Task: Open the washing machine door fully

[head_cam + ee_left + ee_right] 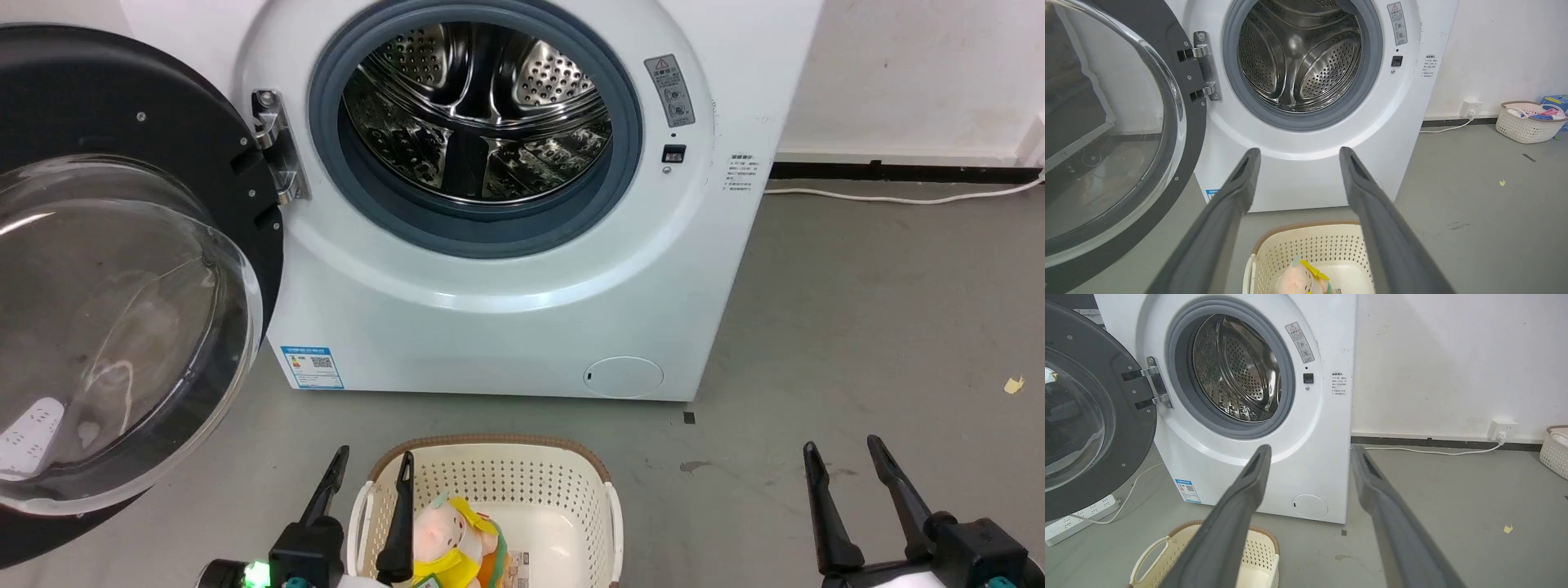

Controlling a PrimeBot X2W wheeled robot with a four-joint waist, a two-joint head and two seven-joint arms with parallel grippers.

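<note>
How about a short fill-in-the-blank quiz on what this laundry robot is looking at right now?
1. The washing machine door stands ____ beside the steel drum.
2. The drum looks ____ inside.
3. The left end effector and the right end effector each hold ____.
4. The basket on the floor holds one plush ____.

Missing words: open; empty; nothing; toy.
</note>
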